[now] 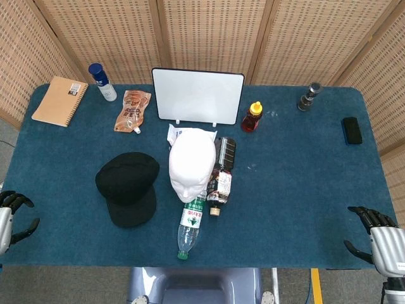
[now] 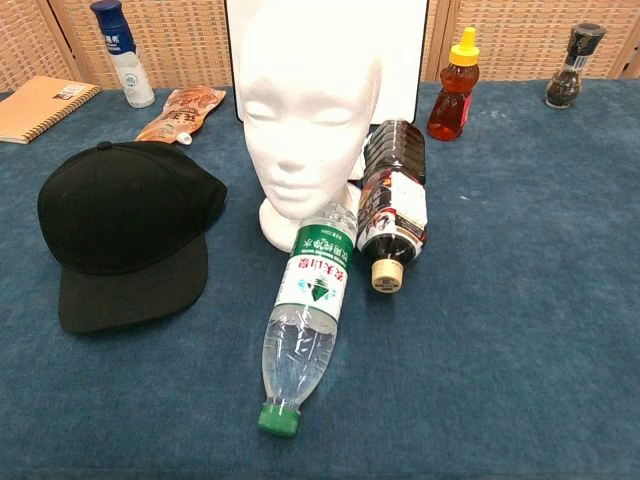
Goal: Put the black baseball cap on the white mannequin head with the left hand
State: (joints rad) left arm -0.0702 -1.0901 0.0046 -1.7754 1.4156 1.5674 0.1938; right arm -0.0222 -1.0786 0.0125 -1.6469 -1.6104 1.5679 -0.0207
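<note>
Head view: the black baseball cap (image 1: 128,187) lies on the table (image 1: 297,190), just left of the upright white mannequin head (image 1: 192,163). The left hand (image 1: 12,215) waits empty at the near edge, fingers apart; the right hand (image 1: 378,237) likewise.

Chest view: a clear water bottle (image 2: 305,330) and a dark bottle (image 2: 392,205) lie against the mannequin's base. Risk: seating the cap may topple the head or roll either bottle.
</note>
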